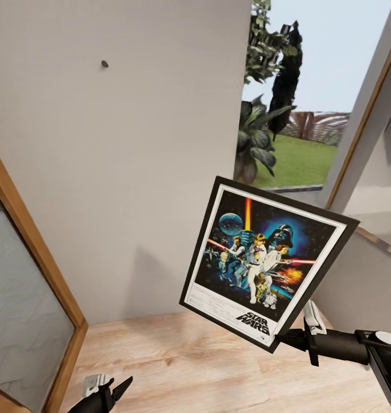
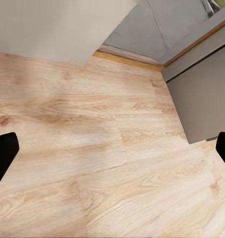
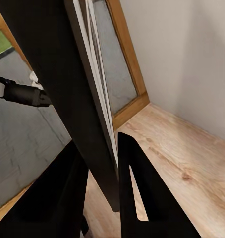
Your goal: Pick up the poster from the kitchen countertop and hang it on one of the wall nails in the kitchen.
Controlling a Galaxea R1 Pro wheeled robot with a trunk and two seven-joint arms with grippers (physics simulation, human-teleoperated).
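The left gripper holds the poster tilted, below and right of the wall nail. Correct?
Wrong arm. The head view shows the right gripper clamping the poster by its lower edge; the left gripper hangs low. The tilt and the nail up-left are right.

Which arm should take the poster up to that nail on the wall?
Right. The right gripper is already shut on the poster, holding it by its lower edge, below and right of the nail. The left gripper hangs low over the floor, open, holding nothing.
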